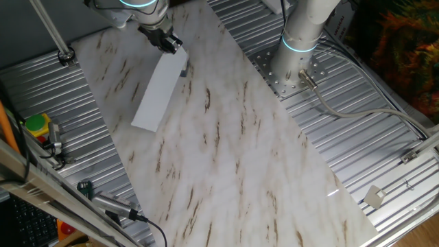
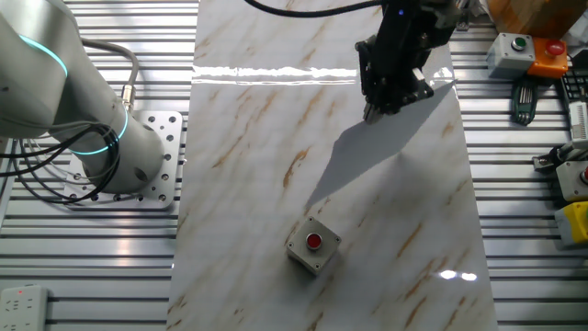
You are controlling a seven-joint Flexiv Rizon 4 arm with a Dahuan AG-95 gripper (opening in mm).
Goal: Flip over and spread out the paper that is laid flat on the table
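The white paper is pinched at one short edge by my gripper near the far left of the marble-look table. The sheet hangs down at a slant from the fingers, and its free end hangs in the air above the tabletop. In the other fixed view the gripper is shut on the paper's raised edge, and the sheet looks grey and shaded as it stretches toward the table's middle. The fingertips are partly hidden by the paper.
A small grey box with a red button stands on the table near the paper's gripped end. The arm's base is bolted to the ribbed panel beside the table. Button boxes and tools lie on the outer panels.
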